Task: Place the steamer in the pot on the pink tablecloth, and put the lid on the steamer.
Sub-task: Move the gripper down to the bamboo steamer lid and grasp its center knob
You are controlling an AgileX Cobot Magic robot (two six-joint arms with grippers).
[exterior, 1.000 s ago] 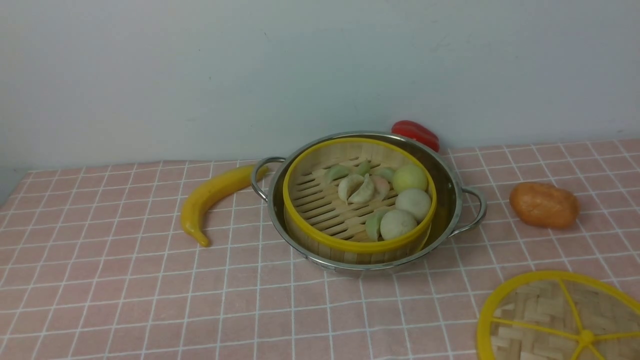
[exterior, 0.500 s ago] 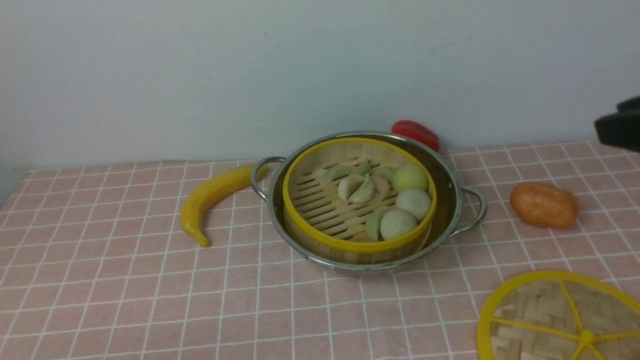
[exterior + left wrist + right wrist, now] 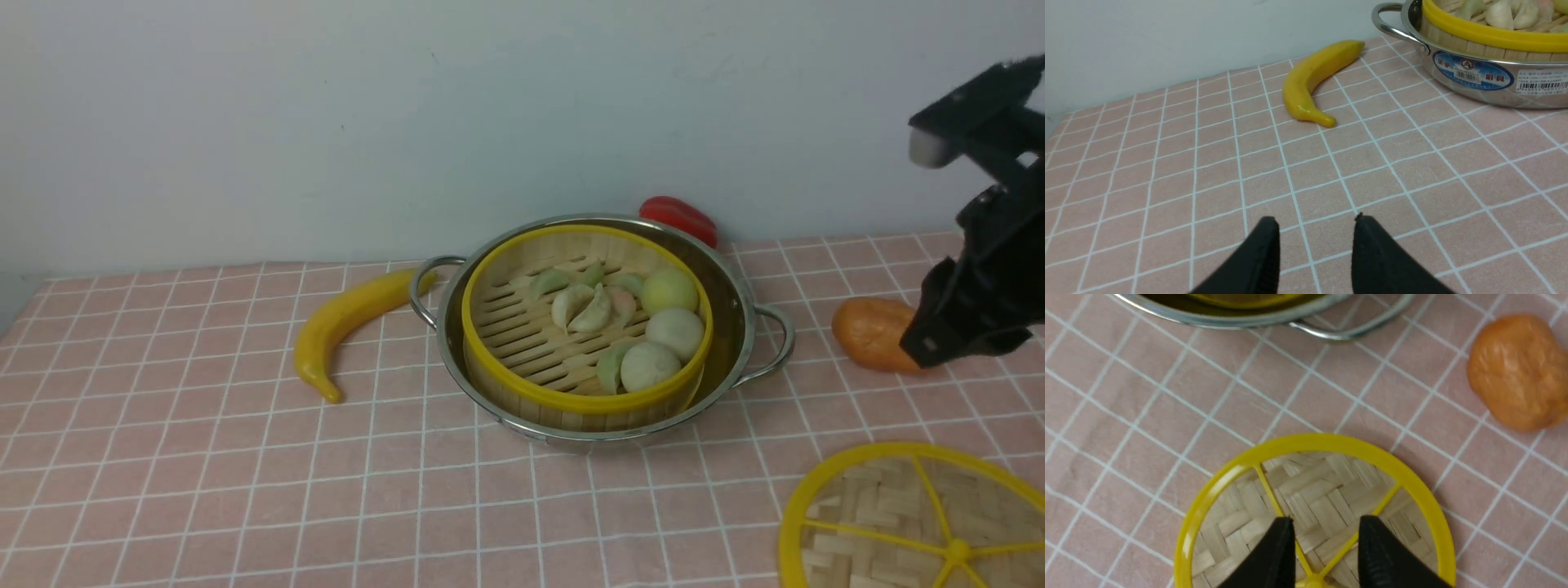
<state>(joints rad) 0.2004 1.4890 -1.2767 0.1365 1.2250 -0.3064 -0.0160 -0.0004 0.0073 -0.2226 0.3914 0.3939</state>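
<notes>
Right claw [image 3: 1325, 522] has come in, lid [image 3: 1310, 486] beneath.

We see the lid [image 3: 906, 523] cut off at the front view's corner, a red thing [image 3: 676, 214] half behind the pot [image 3: 731, 327], and the right arm [image 3: 988, 245] overlapping the orange lump [image 3: 869, 333].

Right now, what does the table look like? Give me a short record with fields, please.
steamer: sits in the pot, dumplings inside, uncovered
lid: flat on the tablecloth, nearer and right of the pot
right gripper: open, empty, over the lid
left gripper: open, empty, over bare tablecloth
other items: banana left of pot, red pepper behind it, orange lump on the right
</notes>
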